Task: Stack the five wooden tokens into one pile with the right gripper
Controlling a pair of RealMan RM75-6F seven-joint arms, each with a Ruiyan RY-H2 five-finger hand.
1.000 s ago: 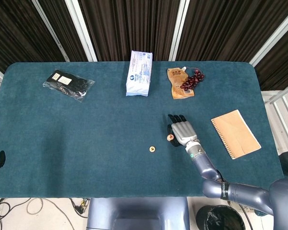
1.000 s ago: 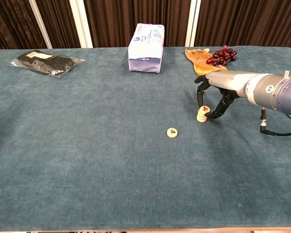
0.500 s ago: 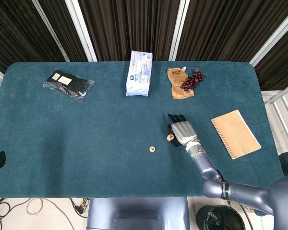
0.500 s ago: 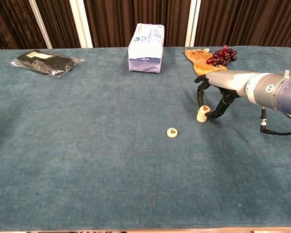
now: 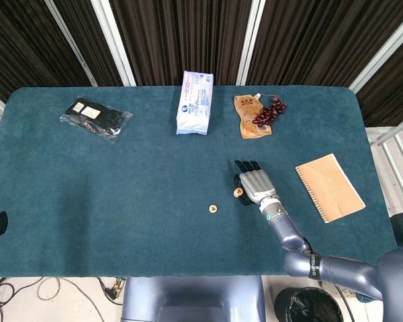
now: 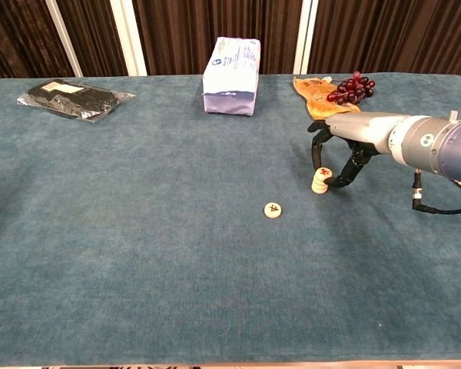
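A single token (image 6: pixel 273 209) lies flat on the cloth near the middle of the chest view, alone. Up and to the right of it stands the pile of tokens (image 6: pixel 320 181). The right hand (image 6: pixel 344 146) arches over this pile with its dark fingers (image 6: pixel 316 154) bent down around it; whether they touch it cannot be told. Farther back lie a pouch (image 5: pixel 329 187), grapes (image 6: pixel 350 87), a white packet (image 6: pixel 232 65) and a black bag (image 6: pixel 74 98).

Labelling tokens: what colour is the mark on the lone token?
Red, on pale wood; lone token shows best in chest view.
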